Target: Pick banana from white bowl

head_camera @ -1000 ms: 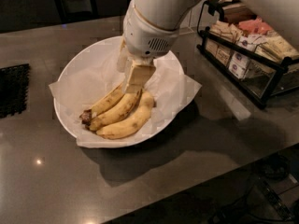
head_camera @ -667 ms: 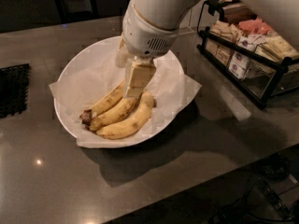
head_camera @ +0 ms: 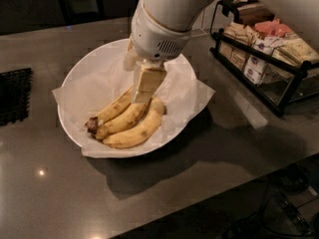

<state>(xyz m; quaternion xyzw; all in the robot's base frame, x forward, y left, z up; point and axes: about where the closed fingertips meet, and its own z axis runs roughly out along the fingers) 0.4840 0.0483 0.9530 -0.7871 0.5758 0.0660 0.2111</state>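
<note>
The white bowl [head_camera: 64, 128], lined with crinkled white paper, sits on the dark counter. In it lie the banana pair [head_camera: 117, 116], two slim speckled bananas joined at a dark stem on the left. A plumper single banana [head_camera: 142, 131] lies against them on the near side. My gripper [head_camera: 143, 96] reaches down from the white arm into the bowl. It sits at the right, upper ends of the banana pair and hides those ends.
A black wire rack [head_camera: 264, 59] holding several packets stands at the right, close to the bowl. A black mesh mat [head_camera: 12, 96] lies at the left edge. The counter's front edge runs diagonally at the lower right, with floor and cables below.
</note>
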